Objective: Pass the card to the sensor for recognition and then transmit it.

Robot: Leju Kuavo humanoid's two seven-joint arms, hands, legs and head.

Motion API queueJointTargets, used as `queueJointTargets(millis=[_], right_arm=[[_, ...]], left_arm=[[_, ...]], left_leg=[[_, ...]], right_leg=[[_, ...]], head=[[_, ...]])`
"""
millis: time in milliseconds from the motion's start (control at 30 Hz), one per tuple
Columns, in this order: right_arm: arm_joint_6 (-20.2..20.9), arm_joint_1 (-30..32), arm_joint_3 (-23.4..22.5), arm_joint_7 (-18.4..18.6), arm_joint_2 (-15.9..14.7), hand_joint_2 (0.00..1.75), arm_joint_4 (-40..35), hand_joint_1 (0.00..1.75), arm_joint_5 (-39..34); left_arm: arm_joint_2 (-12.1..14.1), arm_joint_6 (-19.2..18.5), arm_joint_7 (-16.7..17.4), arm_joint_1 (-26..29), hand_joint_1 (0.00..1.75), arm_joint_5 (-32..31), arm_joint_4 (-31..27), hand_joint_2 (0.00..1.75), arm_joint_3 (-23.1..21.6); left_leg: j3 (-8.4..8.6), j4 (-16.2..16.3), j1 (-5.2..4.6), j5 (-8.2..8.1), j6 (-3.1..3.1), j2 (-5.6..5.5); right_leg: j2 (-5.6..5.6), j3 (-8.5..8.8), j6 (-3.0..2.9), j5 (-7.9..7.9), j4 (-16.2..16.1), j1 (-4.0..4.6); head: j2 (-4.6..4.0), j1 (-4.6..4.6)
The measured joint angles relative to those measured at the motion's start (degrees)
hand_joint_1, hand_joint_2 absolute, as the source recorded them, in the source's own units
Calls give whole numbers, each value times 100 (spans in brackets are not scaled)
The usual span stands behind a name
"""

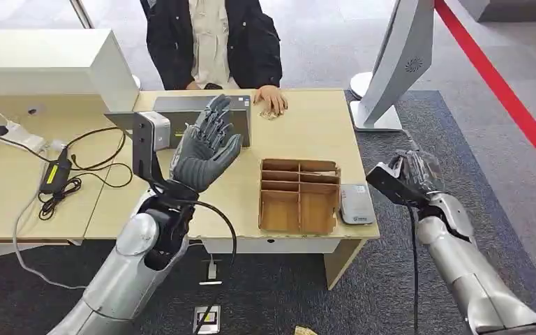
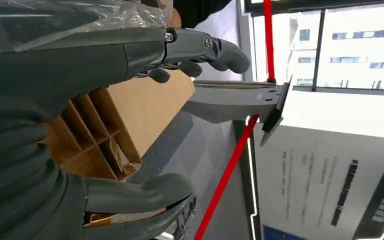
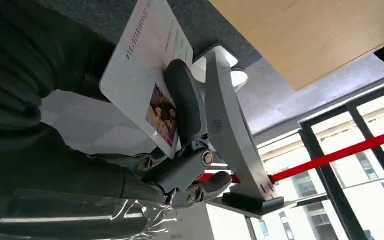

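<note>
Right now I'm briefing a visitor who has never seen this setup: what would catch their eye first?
Probably the left hand, raised open-palmed over the desk before a seated person. Next, the right hand off the desk's right edge, pinching a photo card. A divided cardboard tray sits between the arms, a grey card reader beside it.

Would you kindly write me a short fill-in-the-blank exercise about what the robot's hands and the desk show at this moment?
1. The card is held by the robot's ____ hand.
2. The left hand is raised over the desk with its fingers spread, holding ____.
3. The grey sensor lies on the desk just beside the wooden ____.
4. A person's hand rests on the desk's ____ edge.

Missing words: right; nothing; divider tray; far
</note>
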Motion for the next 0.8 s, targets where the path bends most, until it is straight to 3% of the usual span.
queueJointTargets(millis=[467, 800], right_arm=[[190, 474, 112, 227, 332, 175, -568, 175, 107], [-33, 599, 138, 116, 369, 175, -327, 175, -53]], left_arm=[[-11, -350, -33, 38, 0, -92, 7, 175, 2], [-24, -485, 7, 39, 0, -135, 7, 175, 11]], left_leg=[[0, -1, 0, 0, 0, 0], [0, -1, 0, 0, 0, 1]], right_leg=[[0, 0, 0, 0, 0, 0], [0, -1, 0, 0, -1, -1]], head=[[0, -2], [0, 0]])
